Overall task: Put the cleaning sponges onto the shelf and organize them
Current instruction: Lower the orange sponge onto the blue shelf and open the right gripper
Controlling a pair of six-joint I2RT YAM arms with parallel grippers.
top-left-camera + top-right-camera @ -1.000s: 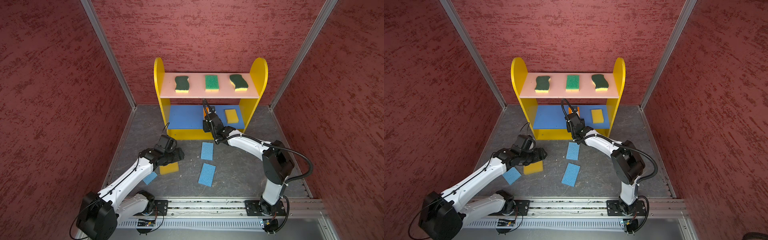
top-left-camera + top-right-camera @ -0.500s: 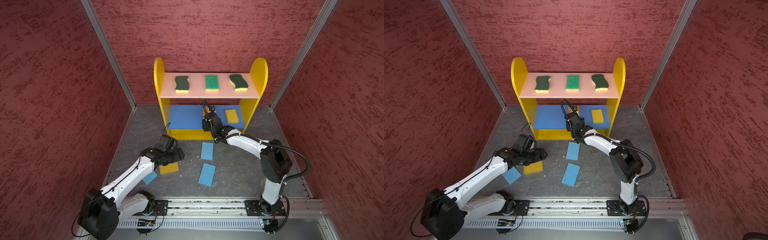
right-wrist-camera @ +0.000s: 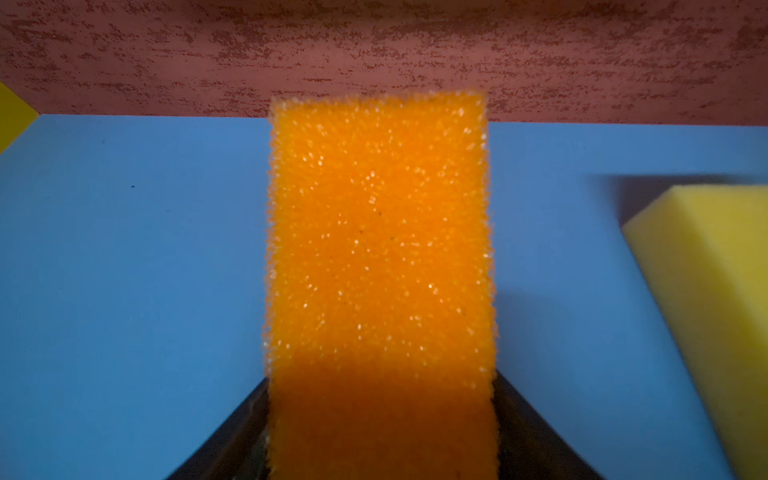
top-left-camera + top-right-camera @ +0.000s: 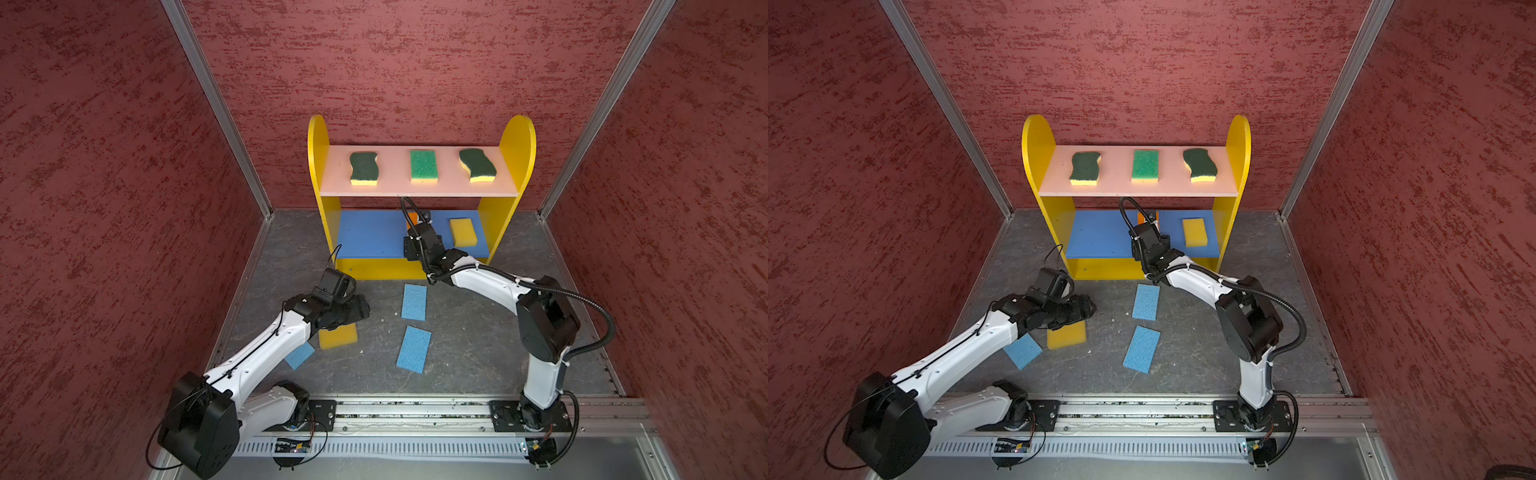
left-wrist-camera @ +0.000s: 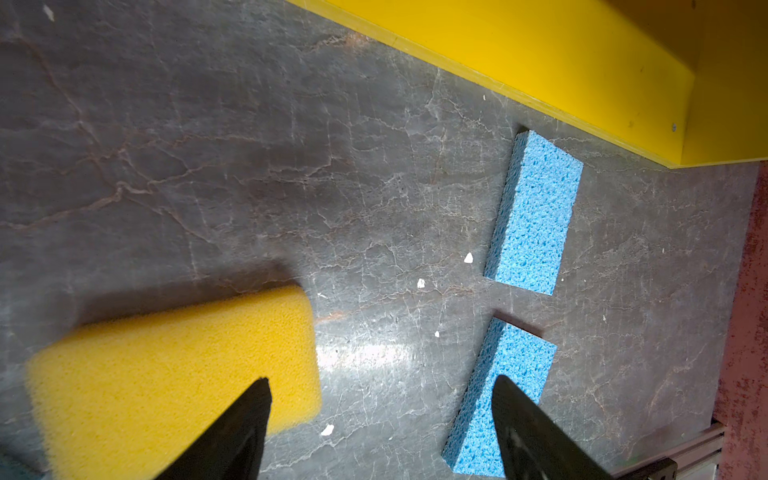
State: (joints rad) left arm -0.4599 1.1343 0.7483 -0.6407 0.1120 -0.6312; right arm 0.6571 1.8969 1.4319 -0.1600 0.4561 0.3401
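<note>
The shelf [image 4: 395, 172] stands at the back. Two wavy dark-green sponges [image 4: 363, 168] [image 4: 478, 165] and a bright green one [image 4: 423, 166] lie on its pink top board. My right gripper [image 3: 380, 376] reaches in over the blue middle board [image 4: 365, 237]. It is part open around the orange sponge [image 3: 380, 232], with a finger on each side. A yellow sponge [image 4: 462, 232] lies beside it on that board. My left gripper [image 5: 380, 380] hangs open above the floor. One of its fingers is over a second yellow sponge [image 5: 166, 374], the other over a blue sponge [image 5: 498, 395].
Three blue sponges lie on the grey floor: one [image 4: 414, 301] just before the shelf, one [image 4: 413, 349] nearer the front rail, and one [image 4: 299, 356] partly under my left arm. Red walls close in on three sides.
Both arms stand almost where they were. The right gripper stays inside the shelf's middle tier with the orange sponge between its fingers.
</note>
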